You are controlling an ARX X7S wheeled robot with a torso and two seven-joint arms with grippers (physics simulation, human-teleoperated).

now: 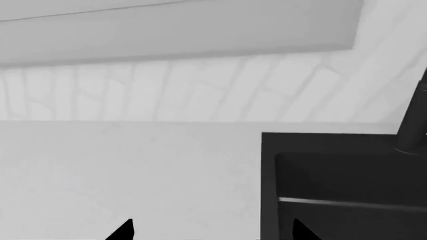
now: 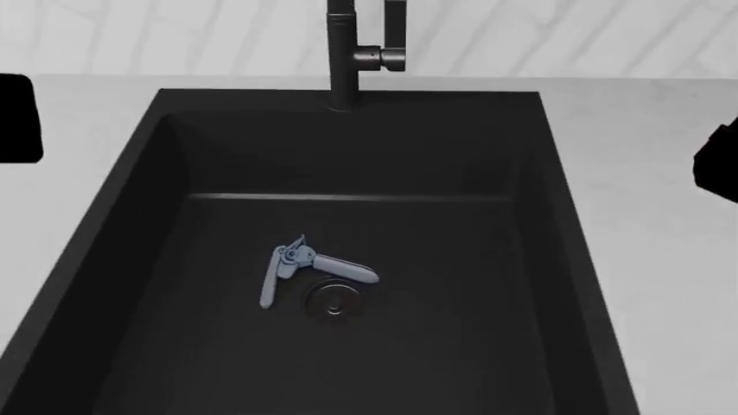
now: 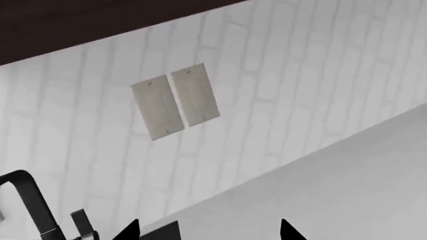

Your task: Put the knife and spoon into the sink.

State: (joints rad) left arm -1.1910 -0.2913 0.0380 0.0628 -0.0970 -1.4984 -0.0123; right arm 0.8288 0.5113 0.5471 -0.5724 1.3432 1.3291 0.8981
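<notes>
L black gripper & R black gripper: both w/ dark pointed fingers spread apart, nothing held.

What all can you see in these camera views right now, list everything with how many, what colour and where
sink: one, matte black, set into the counter, filling the middle of the head view.
drain: one, round, dark metal, on the sink floor.
hinged two-armed tool: one, blue-grey, lying on the sink floor, at the drain's edge.
faucet: one, dark, at the sink's back rim.
counter: one, white-grey, around the sink.
tiled wall: one, white, behind the counter.
wall plates: two, beige, side by side on the wall.
knife and spoon: none in view.
left gripper: black fingertips apart, holding nothing.
right gripper: black fingertips apart, holding nothing.
</notes>
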